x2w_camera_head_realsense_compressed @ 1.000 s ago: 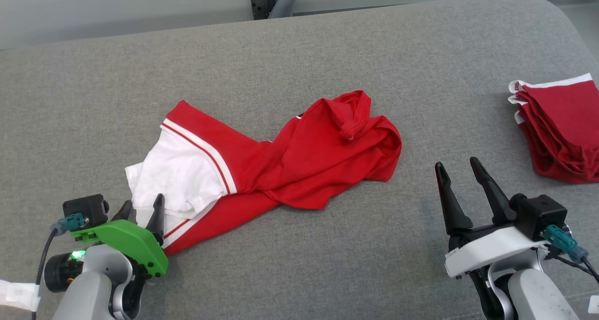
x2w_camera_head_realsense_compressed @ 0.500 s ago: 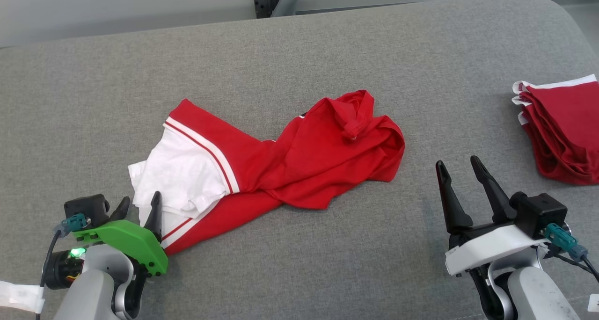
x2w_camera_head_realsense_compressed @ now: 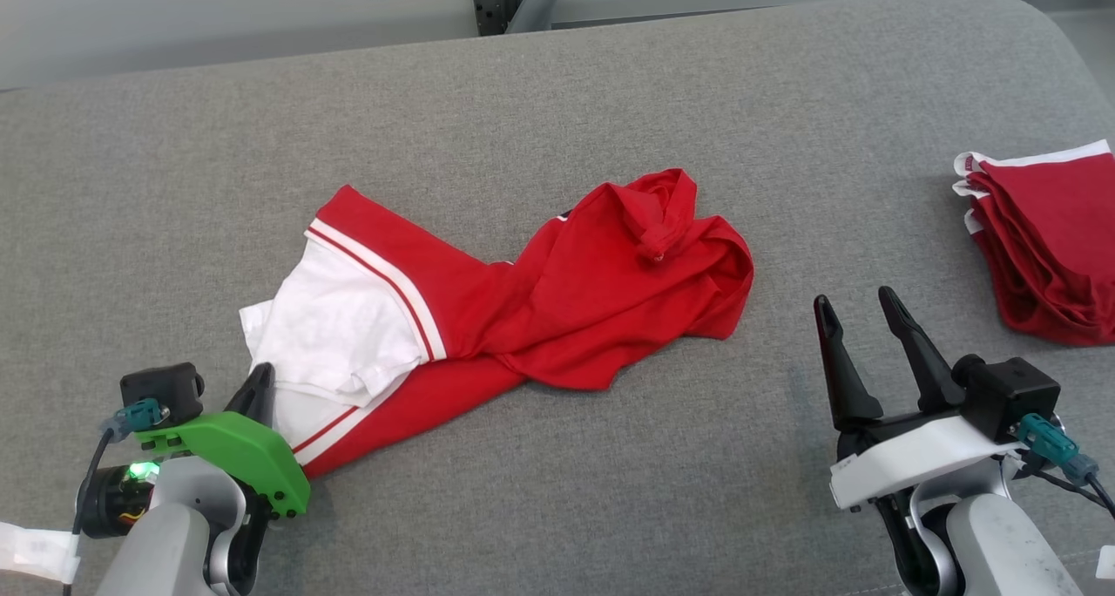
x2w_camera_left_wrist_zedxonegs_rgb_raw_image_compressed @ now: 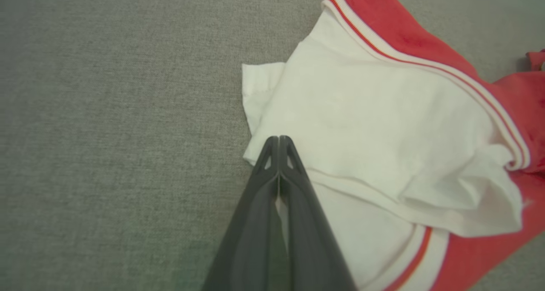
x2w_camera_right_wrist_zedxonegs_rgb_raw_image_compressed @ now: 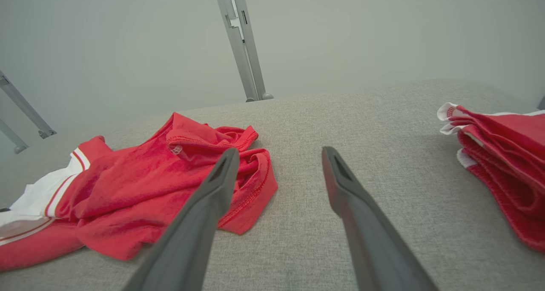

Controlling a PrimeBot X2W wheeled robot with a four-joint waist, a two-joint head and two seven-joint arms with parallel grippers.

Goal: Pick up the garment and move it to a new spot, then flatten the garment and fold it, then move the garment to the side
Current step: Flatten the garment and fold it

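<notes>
Grey worktop bearing a crumpled red-and-white garment.
Left pincer closed at the garment's white edge; right pincer spread wide and empty, right of the garment, beside a folded red stack.

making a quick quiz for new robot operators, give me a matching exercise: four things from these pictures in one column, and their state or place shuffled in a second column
Column 1
1. red and white cloth garment
2. stack of red cloth garments with white trim
3. left gripper with green housing
4. right gripper with white housing

Column 2
A. open, over bare grey fabric surface
B. folded, at the surface's right edge
C. crumpled, in the middle of the surface
D. shut, tips at a white cloth edge

Pairs: 1-C; 2-B; 3-D; 4-A
</notes>
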